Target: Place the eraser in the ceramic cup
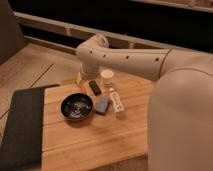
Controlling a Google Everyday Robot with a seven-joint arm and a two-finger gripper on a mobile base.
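Bulky pale robot body (182, 125) filling the right side of the view, well to the right of the hand (84, 78) and nearer the camera.

Pale arm (130, 57) stretching leftward from that body along the far side, bending at a rounded joint above the hand and dropping down to it.

Slatted wooden desk (95, 142) spreading from beneath the hand toward the camera.

Dark mat (20, 125) along the desk's left edge, left of the hand and nearer the camera.

Dark bowl (77, 107) on the desk, almost straight in front of the hand on the camera's side, apart from it.

Blue-grey block (103, 105) lying flat just beside the bowl, in front of the hand and to its right.

White tube (116, 102) lying lengthwise just beside that block, farther right of the hand.

White ceramic cup (106, 76) standing upright near the hand, to its right at about the same depth.

Eraser (94, 88), a small black oblong, lying flat on the desk just in front of the hand and slightly right, between hand and blue-grey block. Close beside the cup, outside it, whether touching it not clear.

Hand itself well above the desk's far edge, mostly hidden behind the arm's last link. Clenched or released: cannot tell.
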